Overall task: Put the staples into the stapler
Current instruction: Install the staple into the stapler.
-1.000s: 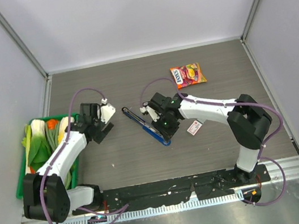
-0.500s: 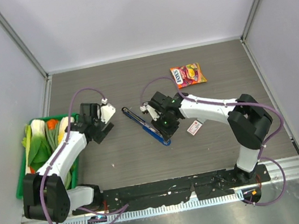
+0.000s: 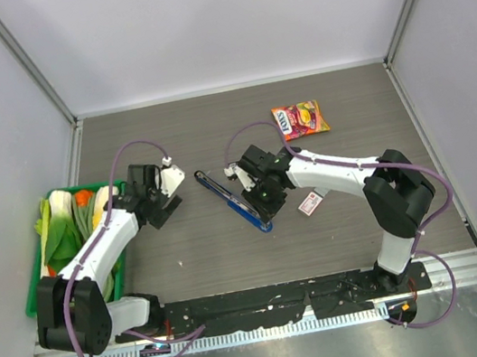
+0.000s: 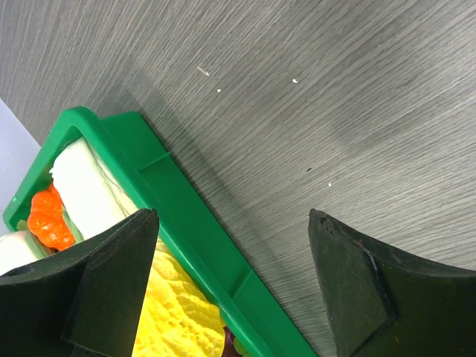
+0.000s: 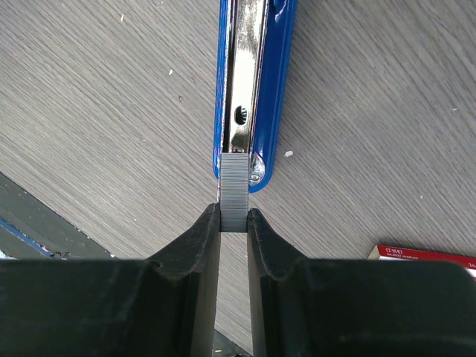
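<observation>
The stapler (image 5: pixel 277 89) lies open on the table, a blue body with a shiny metal channel; in the top view the stapler (image 3: pixel 246 211) runs diagonally, its black arm folded back to the upper left. My right gripper (image 5: pixel 234 220) is shut on a grey strip of staples (image 5: pixel 234 190), whose far end overlaps the near end of the channel. From above, the right gripper (image 3: pixel 258 195) hovers over the stapler's blue end. My left gripper (image 4: pixel 234 223) is open and holds nothing, above the table beside the green tray.
A green tray (image 3: pixel 30 291) of vegetables sits at the left edge; its rim (image 4: pixel 195 227) runs under the left fingers. The white-and-red staples box (image 3: pixel 310 204) lies right of the stapler. An orange snack bag (image 3: pixel 300 119) lies at the back.
The right gripper with the staples has crept slightly toward the stapler. The left arm has not moved.
</observation>
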You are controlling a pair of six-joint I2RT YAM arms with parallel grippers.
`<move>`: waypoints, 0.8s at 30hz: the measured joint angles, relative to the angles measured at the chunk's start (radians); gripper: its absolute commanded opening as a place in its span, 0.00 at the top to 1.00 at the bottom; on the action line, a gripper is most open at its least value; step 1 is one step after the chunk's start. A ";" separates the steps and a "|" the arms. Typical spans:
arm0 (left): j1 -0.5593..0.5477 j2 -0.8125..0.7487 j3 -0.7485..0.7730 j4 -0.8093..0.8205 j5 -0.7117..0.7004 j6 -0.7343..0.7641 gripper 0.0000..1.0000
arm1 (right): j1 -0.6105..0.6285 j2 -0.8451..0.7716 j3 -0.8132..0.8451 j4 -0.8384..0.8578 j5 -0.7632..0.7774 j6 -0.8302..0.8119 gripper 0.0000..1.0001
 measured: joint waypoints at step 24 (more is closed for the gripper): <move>0.000 0.000 0.000 0.000 0.006 0.000 0.14 | 0.037 0.000 -0.013 0.004 0.074 -0.016 0.82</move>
